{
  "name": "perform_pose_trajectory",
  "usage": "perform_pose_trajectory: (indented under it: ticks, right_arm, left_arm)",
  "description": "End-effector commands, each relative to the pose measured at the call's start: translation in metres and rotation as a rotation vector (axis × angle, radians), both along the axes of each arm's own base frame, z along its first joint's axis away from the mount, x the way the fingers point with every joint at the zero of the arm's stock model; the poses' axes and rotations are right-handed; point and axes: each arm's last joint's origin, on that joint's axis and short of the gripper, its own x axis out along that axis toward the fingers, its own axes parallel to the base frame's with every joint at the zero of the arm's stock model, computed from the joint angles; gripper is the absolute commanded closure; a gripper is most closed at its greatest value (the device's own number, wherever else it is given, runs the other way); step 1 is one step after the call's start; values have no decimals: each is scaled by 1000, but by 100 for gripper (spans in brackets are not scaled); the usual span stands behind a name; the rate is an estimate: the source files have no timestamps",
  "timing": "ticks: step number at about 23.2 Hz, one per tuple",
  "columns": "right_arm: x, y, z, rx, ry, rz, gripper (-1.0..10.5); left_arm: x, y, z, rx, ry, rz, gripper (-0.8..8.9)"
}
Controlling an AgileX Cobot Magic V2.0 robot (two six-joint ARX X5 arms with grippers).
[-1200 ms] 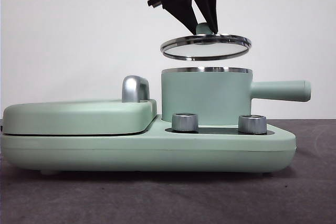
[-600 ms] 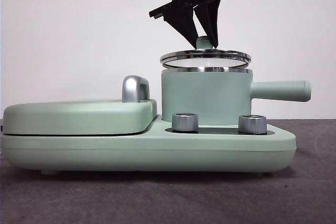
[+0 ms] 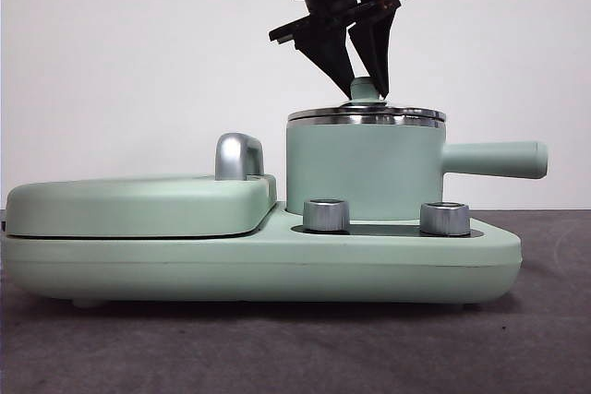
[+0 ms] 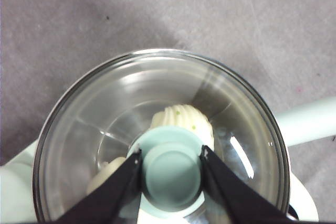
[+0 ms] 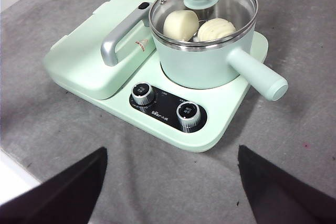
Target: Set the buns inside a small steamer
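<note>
While the lid sits on the pot, things stand like this from left to right:

Griddle (image 3: 138, 205): flat green lidded half at the left of the cooker; its chrome handle (image 3: 237, 156) rises just beside the pot's left wall.
Cooker base (image 3: 259, 265): its right edge ends short of the tip of the pot's handle; bare grey table (image 5: 315, 145) lies all around it.
Two knobs (image 3: 325, 215): steel, on the front panel just below the pot.
Small steamer (image 3: 365, 171): mint-green pot on the right half of the base, its straight handle (image 3: 494, 160) sticking out to the right over open table.
Buns (image 5: 180, 24): both inside the pot under the glass, side by side, the smooth one toward the griddle, the ridged one (image 5: 216, 29) toward the pot's handle.
Lid (image 3: 367, 115): flat on the steel rim, no gap showing.
Left gripper (image 4: 171, 169): comes down at a slant over the pot, jaws pinching the lid's green knob (image 4: 171, 170) from both sides.
Change: a second ago the lid hung tilted, clear above the rim; half a second ago it was just over it; now it is seated.
Right gripper (image 5: 168, 182): held back, well apart from the cooker, jaws spread wide with nothing between them.
Room: above the griddle and beyond the handle's tip is open; the left arm fills the space over the pot.
</note>
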Motion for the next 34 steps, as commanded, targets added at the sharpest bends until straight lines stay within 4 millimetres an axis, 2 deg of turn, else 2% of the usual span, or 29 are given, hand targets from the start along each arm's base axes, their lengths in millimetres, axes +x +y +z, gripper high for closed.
perform_pose_trajectory:
  ticks: [1, 6, 7, 9, 10, 11, 15, 19, 23, 26, 29, 34]
  right_arm:
    - [0, 0, 3, 13, -10, 2, 551]
    - [0, 0, 3, 13, -10, 1, 551]
    - [0, 0, 3, 13, -10, 1, 551]
    - [0, 0, 3, 13, -9, 1, 551]
    - [0, 0, 3, 12, -10, 1, 551]
    - [0, 0, 3, 13, -10, 1, 551]
    - [0, 0, 3, 13, -10, 1, 551]
    - [0, 0, 3, 15, -9, 4, 551]
    - [0, 1, 4, 27, -21, 12, 551]
    - [0, 1, 5, 30, -25, 12, 551]
    - [0, 2, 5, 41, -24, 32, 551]
    - [0, 4, 8, 79, -28, 91, 551]
  left_arm:
    - [2, -12, -11, -7, 18, -12, 798]
    - [-1, -11, -13, 16, 52, -4, 774]
    - [-1, -11, -12, 12, 48, -4, 704]
    - [-1, -9, -8, -4, 45, 13, 399]
    - [-2, -8, -4, -12, 38, 14, 310]
    - [-4, -5, 5, -26, 23, 15, 283]
    - [-25, 16, 57, -97, -27, 36, 283]
    - [-62, 51, 105, -127, -57, 34, 284]
    - [-100, 87, 143, -154, -82, 34, 287]
    - [-128, 112, 162, -155, -85, 27, 327]
    - [-153, 134, 176, -189, -119, 20, 327]
    - [-189, 164, 179, -200, -123, 5, 327]
